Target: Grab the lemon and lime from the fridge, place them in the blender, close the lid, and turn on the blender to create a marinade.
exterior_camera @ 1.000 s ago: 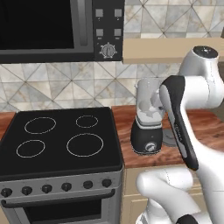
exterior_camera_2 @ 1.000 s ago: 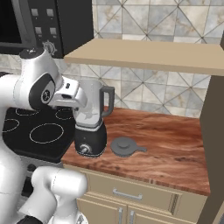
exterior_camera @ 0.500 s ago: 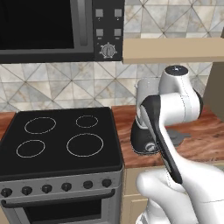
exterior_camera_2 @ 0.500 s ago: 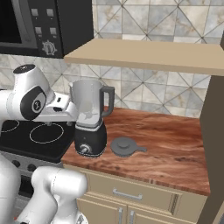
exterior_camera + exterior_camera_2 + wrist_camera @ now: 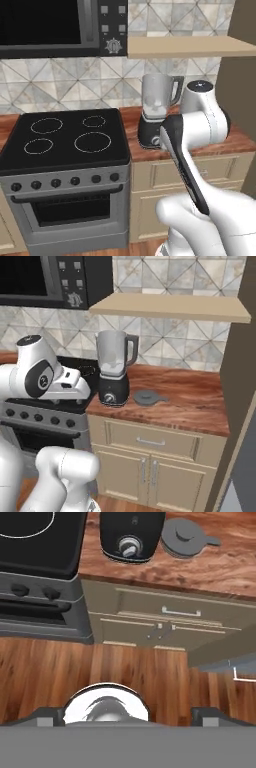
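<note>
The blender [image 5: 113, 369] stands on my wooden bench [image 5: 190, 401], at the bench's end nearest the stove [image 5: 60, 135]; its black base with the silver knob faces out toward me, and the translucent jar sits upright on top with no cover on it; the jar's handle points away from the stove. The lid [image 5: 146, 397] lies flat on the bench just beside the blender's base, on the side away from the stove, apart from the base. A light wooden shelf [image 5: 170, 306] hangs above the blender, and the microwave [image 5: 55, 25] sits above the stove. My pincer [image 5: 128, 712] is released, its two tips spread wide with nothing between them; it looks down over the wooden floor [image 5: 125, 667] in front of the cabinet doors [image 5: 160, 624] below the blender.
</note>
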Controlling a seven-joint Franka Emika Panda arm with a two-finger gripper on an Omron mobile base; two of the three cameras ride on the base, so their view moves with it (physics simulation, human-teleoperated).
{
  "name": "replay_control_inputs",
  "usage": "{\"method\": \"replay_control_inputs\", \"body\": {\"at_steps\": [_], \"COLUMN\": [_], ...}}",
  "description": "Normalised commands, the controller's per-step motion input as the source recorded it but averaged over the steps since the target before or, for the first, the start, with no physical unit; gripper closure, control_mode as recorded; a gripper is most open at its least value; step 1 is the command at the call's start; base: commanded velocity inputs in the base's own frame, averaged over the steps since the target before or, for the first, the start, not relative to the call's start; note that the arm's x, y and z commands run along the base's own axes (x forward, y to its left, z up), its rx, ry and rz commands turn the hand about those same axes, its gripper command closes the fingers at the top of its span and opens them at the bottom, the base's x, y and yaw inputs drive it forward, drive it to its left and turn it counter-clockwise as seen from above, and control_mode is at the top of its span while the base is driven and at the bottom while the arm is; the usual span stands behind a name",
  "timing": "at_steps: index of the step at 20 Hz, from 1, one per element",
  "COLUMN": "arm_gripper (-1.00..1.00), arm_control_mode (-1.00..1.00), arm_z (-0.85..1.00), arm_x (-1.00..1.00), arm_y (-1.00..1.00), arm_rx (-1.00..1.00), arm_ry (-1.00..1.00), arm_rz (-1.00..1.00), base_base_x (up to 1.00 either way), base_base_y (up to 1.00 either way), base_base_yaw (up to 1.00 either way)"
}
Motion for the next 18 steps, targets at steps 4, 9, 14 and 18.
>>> {"method": "replay_control_inputs", "body": {"at_steps": [4,9,14,18], "arm_gripper": [-1.00,-1.00,-1.00,-1.00], "arm_control_mode": [1.00,1.00,1.00,1.00], "arm_z": [0.00,0.00,0.00,0.00], "arm_x": [0.00,0.00,0.00,0.00], "arm_y": [0.00,0.00,0.00,0.00], "arm_rx": [0.00,0.00,0.00,0.00], "arm_ry": [0.00,0.00,0.00,0.00], "arm_rz": [0.00,0.00,0.00,0.00], "base_base_x": [-1.00,-1.00,-1.00,-0.81], "base_base_y": [-0.14,-0.15,-0.18,-0.29], "base_base_yaw": [-0.15,-0.32,-0.56,-0.69]}}
